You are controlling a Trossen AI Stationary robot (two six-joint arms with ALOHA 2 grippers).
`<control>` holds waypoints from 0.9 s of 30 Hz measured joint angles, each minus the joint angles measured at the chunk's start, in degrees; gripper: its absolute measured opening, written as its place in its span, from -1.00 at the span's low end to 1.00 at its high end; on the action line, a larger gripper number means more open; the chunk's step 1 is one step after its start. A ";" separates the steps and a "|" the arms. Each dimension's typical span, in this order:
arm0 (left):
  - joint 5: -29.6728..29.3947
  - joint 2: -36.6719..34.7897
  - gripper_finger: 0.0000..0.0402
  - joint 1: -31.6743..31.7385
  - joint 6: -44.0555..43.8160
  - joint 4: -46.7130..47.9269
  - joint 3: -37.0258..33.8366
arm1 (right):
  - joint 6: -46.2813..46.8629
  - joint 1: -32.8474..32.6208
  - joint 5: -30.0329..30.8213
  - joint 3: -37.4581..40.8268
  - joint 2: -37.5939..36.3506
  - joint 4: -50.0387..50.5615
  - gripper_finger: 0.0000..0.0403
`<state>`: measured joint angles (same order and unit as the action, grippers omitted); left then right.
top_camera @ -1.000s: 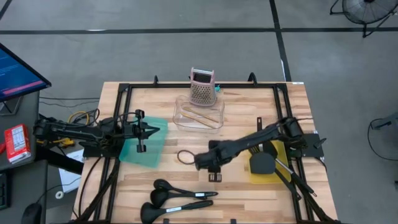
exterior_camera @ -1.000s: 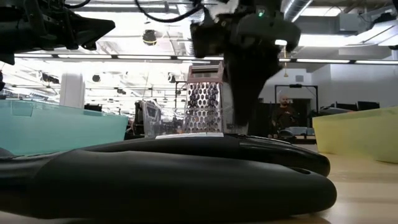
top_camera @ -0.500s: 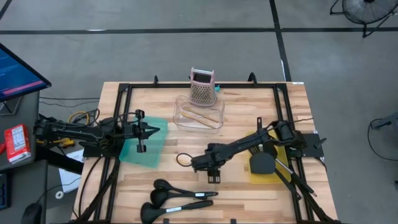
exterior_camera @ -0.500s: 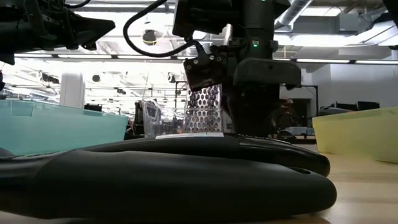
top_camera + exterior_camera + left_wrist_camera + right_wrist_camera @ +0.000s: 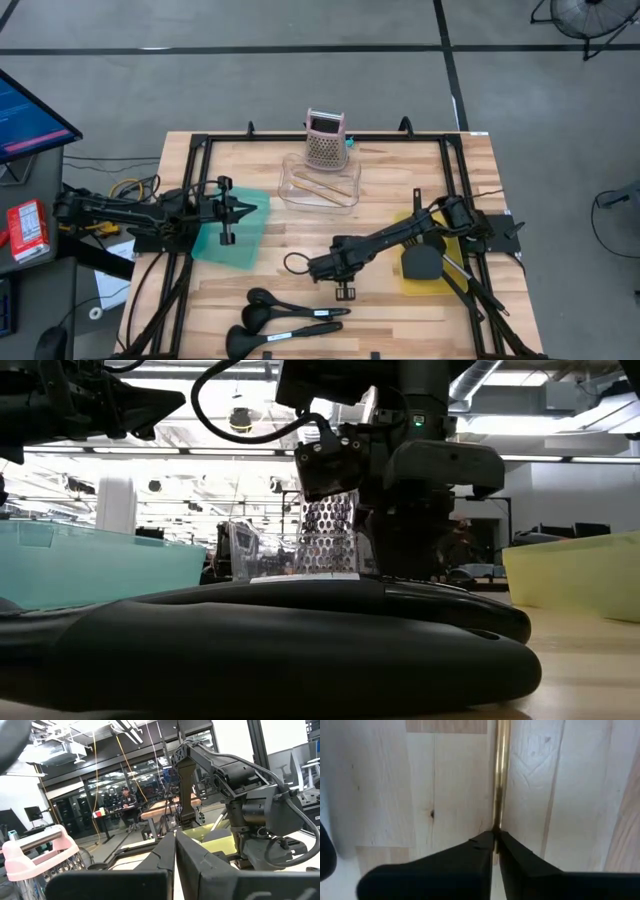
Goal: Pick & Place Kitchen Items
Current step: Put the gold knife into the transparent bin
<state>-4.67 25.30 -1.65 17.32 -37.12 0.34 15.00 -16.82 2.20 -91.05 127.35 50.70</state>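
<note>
The right pincer (image 5: 495, 836) is down at the middle of the pale, plank-grained wooden table (image 5: 400, 170), its two dark fingers clamped on a thin golden stick (image 5: 501, 775); the right wrist view shows that slim, shiny rod running straight ahead from the fingertips along the boards (the high view shows none of it, only the pincer (image 5: 318, 266) low over the wood with a dark cable loop beside it). Nearer the front edge lie glossy black plastic utensils (image 5: 285, 318) with rounded bowls, their long axes roughly crosswise on the table, bowls toward the left arm's side; in the low view they fill the foreground as smooth dark humps (image 5: 300, 630). A black spatula (image 5: 421, 262) rests on the yellow bin (image 5: 447, 243). A pink perforated grater (image 5: 325, 139) stands upright at the far edge behind a clear tray (image 5: 320, 184) holding pale sticks. The left pincer (image 5: 240, 210) hangs clenched and empty over a translucent teal bin (image 5: 232, 232).
</note>
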 joint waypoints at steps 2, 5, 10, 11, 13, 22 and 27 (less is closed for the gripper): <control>0.00 -0.02 -0.99 0.02 0.00 -0.08 0.01 | -0.38 0.01 0.08 0.00 0.00 0.00 -0.97; 0.00 -0.01 -0.99 0.01 0.00 -0.16 0.01 | -0.27 0.07 0.16 0.01 -0.12 0.00 -0.98; 0.00 -0.02 -0.99 0.02 0.00 -0.29 0.00 | -0.11 0.09 0.47 0.39 -1.09 -0.22 -0.99; 0.00 -0.02 -0.99 0.00 0.00 -0.29 0.00 | -0.09 0.07 0.76 0.44 -1.58 -0.17 -0.99; 0.00 -0.02 -0.99 0.02 0.00 -0.29 0.02 | 0.01 0.07 0.86 0.48 -1.73 -0.36 -0.99; 0.00 0.00 -0.99 0.02 0.00 -0.33 0.02 | 0.26 0.16 3.53 0.68 -3.12 0.55 -1.00; 0.00 0.00 -0.99 0.02 0.00 -0.37 0.00 | 0.24 0.21 3.72 0.66 -3.15 0.68 -1.00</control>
<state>-4.67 25.30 -1.63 17.32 -37.50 0.34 15.25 -16.61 5.91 -90.39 124.20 51.37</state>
